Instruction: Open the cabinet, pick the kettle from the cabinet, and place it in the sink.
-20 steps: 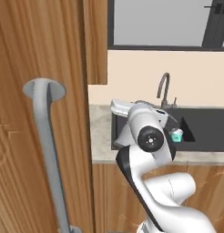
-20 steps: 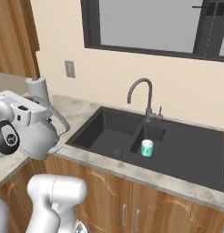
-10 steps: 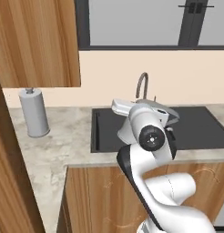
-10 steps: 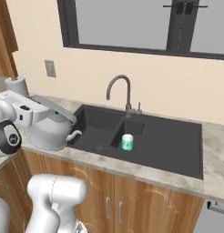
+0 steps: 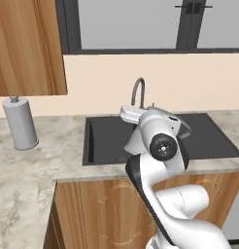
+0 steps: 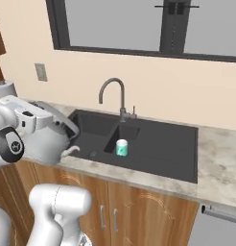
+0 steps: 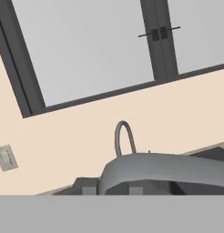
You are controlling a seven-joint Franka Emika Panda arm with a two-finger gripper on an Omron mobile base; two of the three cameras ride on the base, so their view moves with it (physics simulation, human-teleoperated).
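The gripper (image 6: 67, 126) is closed to a narrow gap on the arched handle of the kettle (image 6: 48, 141), which is carried clear of the counter just left of the sink (image 6: 153, 144), spout toward the basin. In the hand view the handle (image 7: 164, 166) lies across the fingertips. A teal cup (image 6: 121, 147) stands in the basin below the gooseneck faucet (image 6: 112, 93). The kettle is best carried level over the rim and lowered into bare basin floor, clear of cup and faucet.

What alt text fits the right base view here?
The white arm's claw holds a silver kettle over the counter edge, left of the black sink. A teal cup stands in the basin below the curved faucet.
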